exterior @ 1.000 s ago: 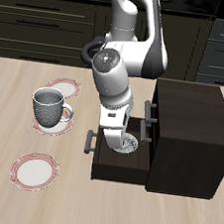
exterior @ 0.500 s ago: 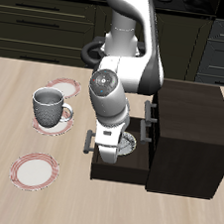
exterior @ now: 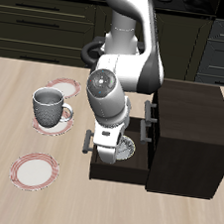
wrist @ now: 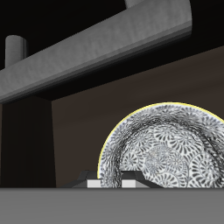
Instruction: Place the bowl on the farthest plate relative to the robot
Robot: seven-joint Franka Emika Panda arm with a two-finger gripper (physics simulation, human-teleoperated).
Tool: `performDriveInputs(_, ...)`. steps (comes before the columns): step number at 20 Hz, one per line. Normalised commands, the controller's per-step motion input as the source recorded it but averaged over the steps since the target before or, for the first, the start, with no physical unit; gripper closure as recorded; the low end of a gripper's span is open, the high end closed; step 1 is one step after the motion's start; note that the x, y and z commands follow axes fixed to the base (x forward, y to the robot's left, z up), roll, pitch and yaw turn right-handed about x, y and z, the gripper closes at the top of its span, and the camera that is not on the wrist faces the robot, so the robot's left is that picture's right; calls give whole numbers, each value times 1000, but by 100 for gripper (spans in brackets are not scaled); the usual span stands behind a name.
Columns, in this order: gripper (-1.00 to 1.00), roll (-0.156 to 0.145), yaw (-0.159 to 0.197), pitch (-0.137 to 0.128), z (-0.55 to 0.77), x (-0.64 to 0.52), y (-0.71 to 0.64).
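The bowl [exterior: 128, 151], whitish-grey with a dark speckled inside, lies in the open drawer [exterior: 114, 171] of the dark cabinet. My gripper [exterior: 118, 148] reaches down into the drawer at the bowl's rim. The wrist view shows the bowl [wrist: 162, 149] close up, and my gripper [wrist: 120, 183] has its fingertips [wrist: 103, 183] close together at the rim, shut on it. Three plates with pinkish-red rims lie on the table. The farthest plate [exterior: 34, 171] from the robot's base lies near the table's front edge, bare.
A grey ribbed mug [exterior: 48, 106] stands on the middle plate [exterior: 64, 112], with another plate [exterior: 62, 84] just behind it. The dark cabinet [exterior: 188, 134] stands beside the arm. A grey drawer handle bar [wrist: 96, 52] crosses the wrist view.
Over the last second the arm has come down so that the gripper sits in the drawer at the bowl. In the last half second it has hardly moved.
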Motion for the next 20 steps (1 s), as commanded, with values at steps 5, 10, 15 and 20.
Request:
performDriveInputs(5, 100, -6, -27, -4, 129, -13, -15)
performDriveInputs(10, 100, -4, -1, -25, 128, -21, 18)
performDriveInputs(15, 100, -13, -19, -64, 334, -57, -6)
performDriveInputs(20, 100, -33, -69, -58, 424, -48, -145)
